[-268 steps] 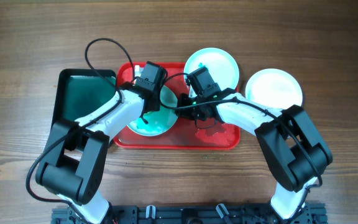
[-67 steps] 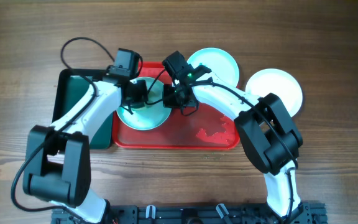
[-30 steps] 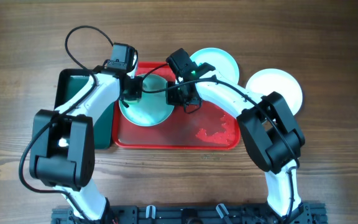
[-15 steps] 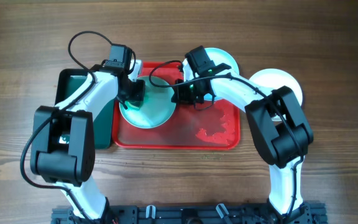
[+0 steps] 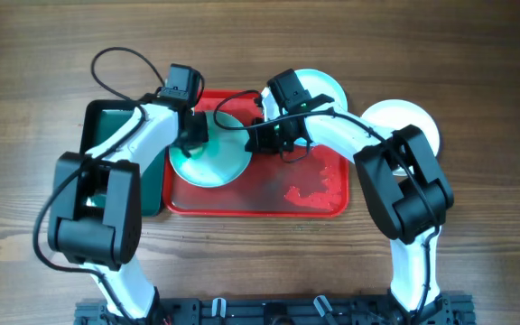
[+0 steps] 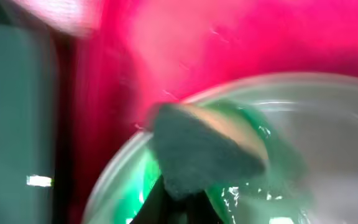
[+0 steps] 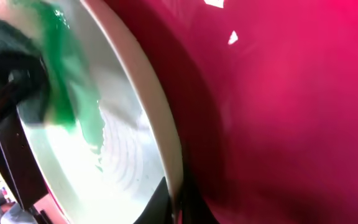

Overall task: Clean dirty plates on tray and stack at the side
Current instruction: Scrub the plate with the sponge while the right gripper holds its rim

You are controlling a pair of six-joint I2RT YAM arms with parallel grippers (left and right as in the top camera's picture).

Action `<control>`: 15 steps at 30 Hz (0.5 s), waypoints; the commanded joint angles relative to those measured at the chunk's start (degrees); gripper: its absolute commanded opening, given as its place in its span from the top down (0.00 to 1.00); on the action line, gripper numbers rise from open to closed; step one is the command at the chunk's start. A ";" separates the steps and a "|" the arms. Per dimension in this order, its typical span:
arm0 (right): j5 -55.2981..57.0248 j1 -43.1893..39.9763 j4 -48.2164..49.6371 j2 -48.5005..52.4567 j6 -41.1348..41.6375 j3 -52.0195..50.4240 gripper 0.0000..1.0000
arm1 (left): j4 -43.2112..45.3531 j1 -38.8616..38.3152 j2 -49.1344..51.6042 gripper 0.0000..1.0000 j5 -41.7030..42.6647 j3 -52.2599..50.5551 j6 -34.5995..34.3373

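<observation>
Scrubbing is the step I have in hand: the left fingers [image 5: 193, 137] are clamped on a dark sponge [image 6: 197, 149] and press it onto the far-left part of the aqua plate [image 5: 217, 167]. The right fingers [image 5: 269, 135] are pinched tight on that plate's right rim to steady it. The plate sits in the left half of the red tray [image 5: 242, 200], just beside the green tray [image 5: 116, 135]. My right wrist view shows a wet green smear [image 7: 64, 74] spread across the hollow next to the sponge, so I judge this plate only partly clean. A second aqua plate [image 5: 323, 88] lies over the tray's far right corner. A white plate [image 5: 403, 126] rests on the counter [image 5: 477, 72] to the right, apart from the tray, and I take that as the stacking spot. The next move calls for more sweeps of the sponge over the smear with the rim pinch kept firm. After that I need a lift by the right arm across to the white plate, kept level enough that the wet plate does not slip. Being round, the plate has no real long axis. Its hollow faces up, and it looks tipped slightly, right edge raised, though I cannot be sure. The tray's long side runs left to right across the counter.
</observation>
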 commanded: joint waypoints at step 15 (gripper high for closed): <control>-1.86 0.02 -0.37 1.09 -1.22 -0.85 0.96 | -2.60 0.50 2.78 0.96 -13.68 2.27 -11.28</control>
